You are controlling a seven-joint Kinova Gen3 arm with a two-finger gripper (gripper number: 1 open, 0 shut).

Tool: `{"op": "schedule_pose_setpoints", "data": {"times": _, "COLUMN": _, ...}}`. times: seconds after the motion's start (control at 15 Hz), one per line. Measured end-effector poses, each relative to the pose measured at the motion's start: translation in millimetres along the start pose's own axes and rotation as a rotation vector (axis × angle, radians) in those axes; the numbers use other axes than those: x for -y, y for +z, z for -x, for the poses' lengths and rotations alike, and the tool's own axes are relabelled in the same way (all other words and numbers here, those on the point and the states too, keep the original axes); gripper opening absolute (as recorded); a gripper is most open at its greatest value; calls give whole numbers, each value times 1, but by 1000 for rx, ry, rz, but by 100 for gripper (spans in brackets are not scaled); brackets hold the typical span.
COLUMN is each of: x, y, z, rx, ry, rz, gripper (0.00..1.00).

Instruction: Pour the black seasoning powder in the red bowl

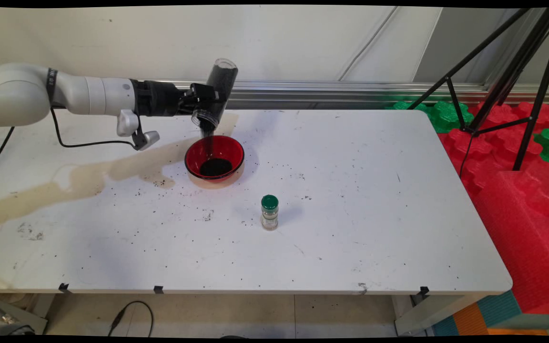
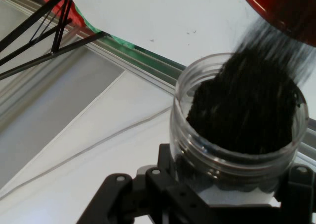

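- Clear plastic is what the jar (image 1: 217,93) is made of, and it is clamped by the gripper (image 1: 201,99) at mid-body, the fingers closed on its sides; it is held in the air above the table's (image 1: 374,190) far edge, left of centre.
- Mouth-down is how the jar is tipped, and a thin stream of black grains (image 1: 209,138) is being let fall into the red bowl (image 1: 214,157) directly below it.
- A dark heap (image 1: 216,167) is already gathered in the bowl's bottom, toward its near side.
- In the hand view the jar's threaded mouth (image 2: 239,115) is seen packed with black grains, so plenty is judged to be left inside.
- Risk number one: the stream is landing near the bowl's far wall, so a small drift of the hand could send grains over the rim onto the table.
- Loose black specks are already scattered over the table around the bowl, and the arm's brownish shadow (image 1: 88,176) is cast toward the left edge.
- Risk number two: a packed mass could let go all at once, and grains could be bounced out of the shallow bowl.
- Risk number three: the smooth round jar could be turned or slid within the fingers while it is held tilted.
- A green-capped spice jar (image 1: 269,212) is left standing upright nearer the near edge, well apart from the bowl, and is judged to be out of harm's way.
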Motion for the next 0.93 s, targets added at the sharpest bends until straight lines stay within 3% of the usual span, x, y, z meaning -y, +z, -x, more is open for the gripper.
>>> {"op": "schedule_pose_setpoints", "data": {"times": 0.93, "x": -2, "y": -4, "z": 2, "rx": -1, "ry": 13, "rz": -6, "gripper": 0}}
